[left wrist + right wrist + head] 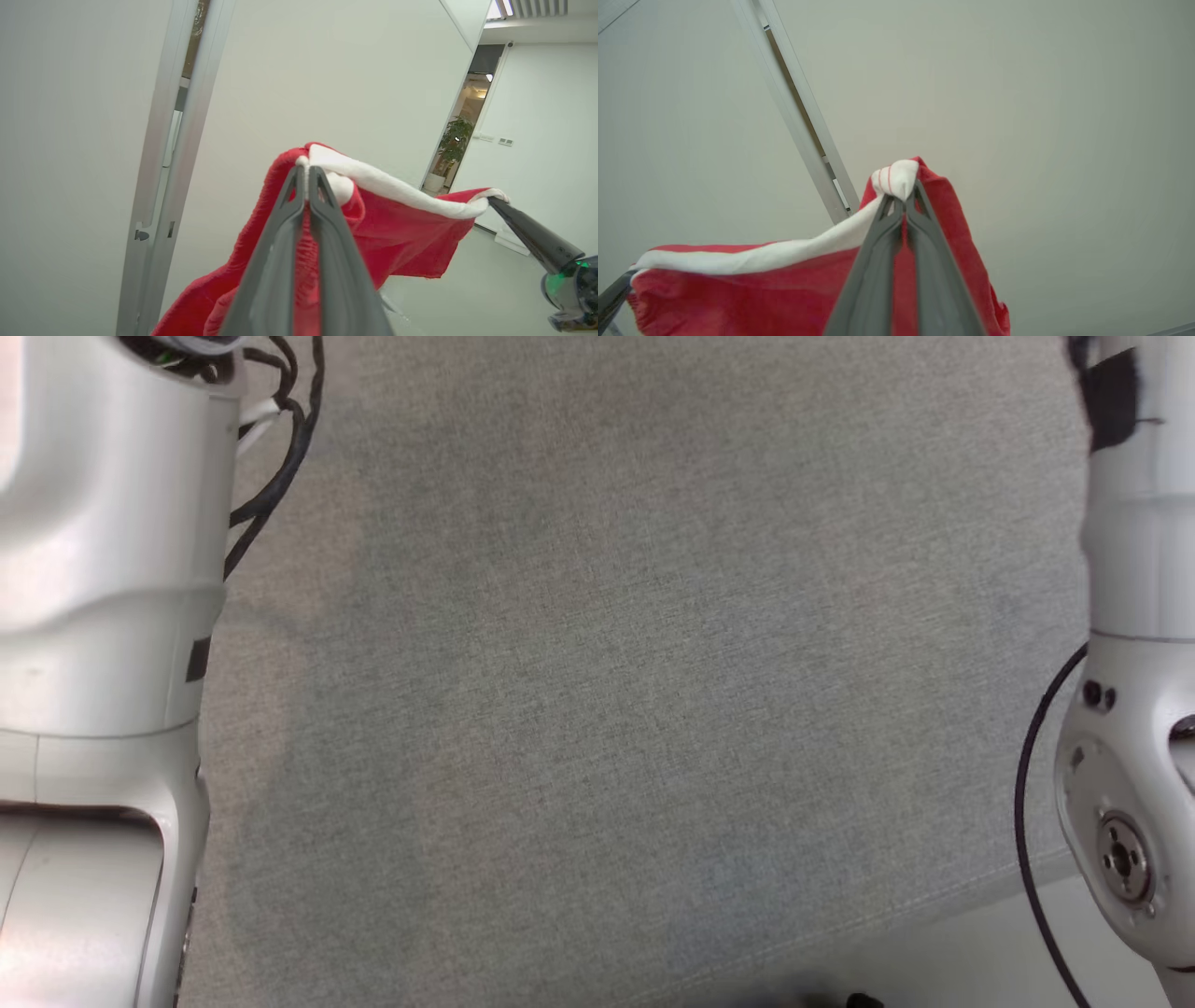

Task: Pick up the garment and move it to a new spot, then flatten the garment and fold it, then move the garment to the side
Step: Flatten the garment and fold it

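The garment (402,233) is red knit cloth with a white band along its top edge, held up in the air between both arms. My left gripper (307,175) is shut on one end of the white band, red cloth hanging down around its fingers. My right gripper (905,198) is shut on the other end of the band (896,177); the garment (738,289) stretches from it toward the lower left. In the left wrist view the right gripper (491,199) pinches the far corner. In the head view both pale forearms, left (103,644) and right (1134,616), rise at the picture's sides.
A grey fabric surface (607,691) lies below, its seamed front edge (896,905) at the lower right with pale floor beyond. White walls and a metal door frame (163,154) stand behind the garment. A doorway with a potted plant (453,140) is at the right.
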`<state>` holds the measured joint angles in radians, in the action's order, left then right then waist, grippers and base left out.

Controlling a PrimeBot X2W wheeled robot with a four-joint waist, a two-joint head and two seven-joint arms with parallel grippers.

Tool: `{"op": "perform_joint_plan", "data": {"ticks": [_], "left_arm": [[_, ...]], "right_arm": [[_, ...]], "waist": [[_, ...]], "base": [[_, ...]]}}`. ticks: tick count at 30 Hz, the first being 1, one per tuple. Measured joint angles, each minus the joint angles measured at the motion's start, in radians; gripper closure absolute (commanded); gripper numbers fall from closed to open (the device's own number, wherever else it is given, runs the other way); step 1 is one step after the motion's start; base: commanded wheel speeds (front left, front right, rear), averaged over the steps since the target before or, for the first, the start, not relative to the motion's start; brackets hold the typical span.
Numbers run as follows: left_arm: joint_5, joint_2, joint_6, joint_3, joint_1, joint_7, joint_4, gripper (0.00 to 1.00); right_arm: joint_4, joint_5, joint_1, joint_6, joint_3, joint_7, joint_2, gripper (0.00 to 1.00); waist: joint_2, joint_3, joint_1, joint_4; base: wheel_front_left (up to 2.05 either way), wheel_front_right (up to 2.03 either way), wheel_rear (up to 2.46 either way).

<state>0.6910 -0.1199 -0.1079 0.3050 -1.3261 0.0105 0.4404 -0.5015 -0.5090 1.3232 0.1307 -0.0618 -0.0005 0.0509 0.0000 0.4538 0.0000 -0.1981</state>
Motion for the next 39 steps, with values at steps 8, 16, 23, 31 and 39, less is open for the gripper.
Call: {"op": "perform_joint_plan", "data": {"ticks": [8, 16, 23, 31, 39], "left_arm": [[0.062, -0.043, -0.02, 0.158, 0.223, -0.225, 0.085, 1.0], [0.169, -0.151, -0.02, 0.322, 0.693, -0.266, -0.146, 1.0], [0.24, -0.223, 0.039, 0.34, 1.085, -0.265, -0.411, 1.0], [0.313, -0.272, 0.13, 0.358, 1.299, -0.218, -0.706, 1.0], [0.388, -0.211, 0.114, 0.355, 1.145, -0.119, -0.742, 1.0]], "right_arm": [[-0.066, -0.061, -0.275, 0.0, 0.17, -0.191, 0.025, 1.0], [0.173, -0.284, -0.756, 0.0, 0.312, -0.195, 0.226, 1.0], [0.486, -0.403, -1.177, 0.0, 0.27, -0.139, 0.327, 1.0], [0.798, -0.445, -1.53, 0.0, 0.133, -0.038, 0.3, 1.0], [0.806, -0.426, -1.281, 0.0, 0.076, 0.103, 0.24, 1.0]], "waist": [[0.0, 0.025, 0.0001, -0.016], [0.0, -0.01, 0.0, 0.002], [0.0, -0.095, -0.0001, 0.013], [0.0, -0.138, -0.0001, 0.047], [0.0, -0.054, -0.0001, 0.076]], "base": [[0.0, 0.0, 0.0], [0.0, 0.0, 0.0], [0.0, 0.0, 0.0], [0.0, 0.0, 0.0], [0.0, 0.0, 0.0]]}}
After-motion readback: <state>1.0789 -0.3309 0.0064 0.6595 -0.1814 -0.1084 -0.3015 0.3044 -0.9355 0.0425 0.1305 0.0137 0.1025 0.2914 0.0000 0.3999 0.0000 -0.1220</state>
